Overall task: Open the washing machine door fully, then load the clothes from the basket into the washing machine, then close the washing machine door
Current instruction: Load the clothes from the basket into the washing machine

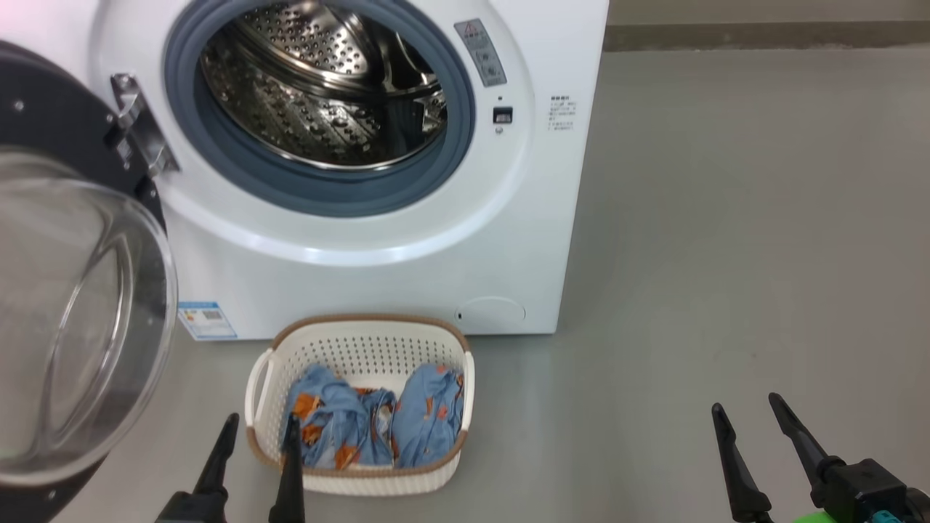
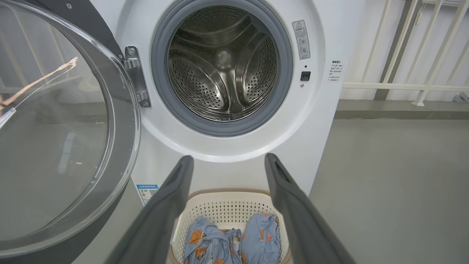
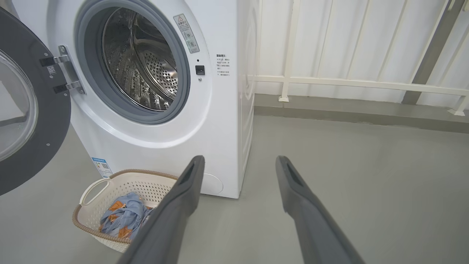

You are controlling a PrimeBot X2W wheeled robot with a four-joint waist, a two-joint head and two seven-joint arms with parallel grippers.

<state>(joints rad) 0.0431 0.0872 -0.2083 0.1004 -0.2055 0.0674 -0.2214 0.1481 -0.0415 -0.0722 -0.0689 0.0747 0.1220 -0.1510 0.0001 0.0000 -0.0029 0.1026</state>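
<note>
Two long dark fingers of the left gripper (image 1: pixel 262 418) rise at the lower left of the head view, spread apart with nothing held between them. One finger crosses in front of the near left corner of the small cream-white perforated plastic basket with a brown woven-look rim (image 1: pixel 370 318); whether it touches the rim I cannot tell. At the lower right, the right gripper (image 1: pixel 747 402) is likewise parted and empty, over bare grey floor (image 1: pixel 726 254), well apart from the basket.

The basket sits on the floor at the lower centre, just in front of the big white front-loading washing machine (image 1: pixel 363 290). Inside it lie the soft light-blue clothes printed with small orange-brown figures (image 1: pixel 378 425), bunched in two lumps side by side.

Above, the machine's perforated steel drum (image 1: pixel 320 87) shows inside its grey-blue rubber ring (image 1: pixel 327 196). The large round washing machine door with a black rim and bulging clear glass centre (image 1: pixel 73 327) is swung wide open on its hinge at the left edge. A blue sticker (image 1: pixel 207 320) sits low on the machine's front, left of the basket.

In the right wrist view, a white railing (image 3: pixel 348 82) runs behind the machine at the upper right.
</note>
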